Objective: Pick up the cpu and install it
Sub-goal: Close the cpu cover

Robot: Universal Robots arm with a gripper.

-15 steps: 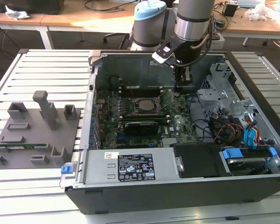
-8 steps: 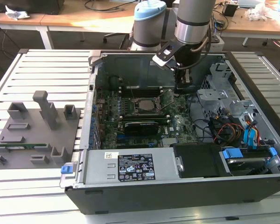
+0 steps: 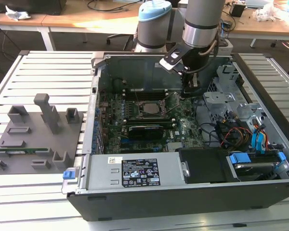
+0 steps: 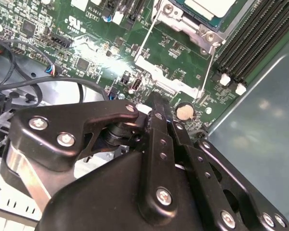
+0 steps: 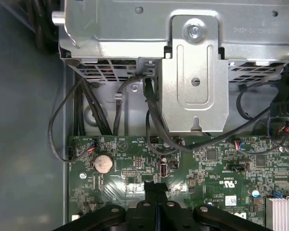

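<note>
The cpu [image 3: 149,109] sits in its socket [image 4: 178,17], near the claw [image 3: 191,87] (pinched closed).

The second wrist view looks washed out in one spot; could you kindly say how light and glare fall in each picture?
Second wrist view: white glare on the motherboard beyond the dark pincer. First wrist view: even light, mild shine on the metal bracket. Exterior view: brightly lit desk behind, the case dimmer inside.

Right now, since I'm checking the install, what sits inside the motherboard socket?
The cpu lies inside the socket's metal frame, its silver top showing. Whatever is beneath the chip is covered, so its contacts cannot be seen.
</note>
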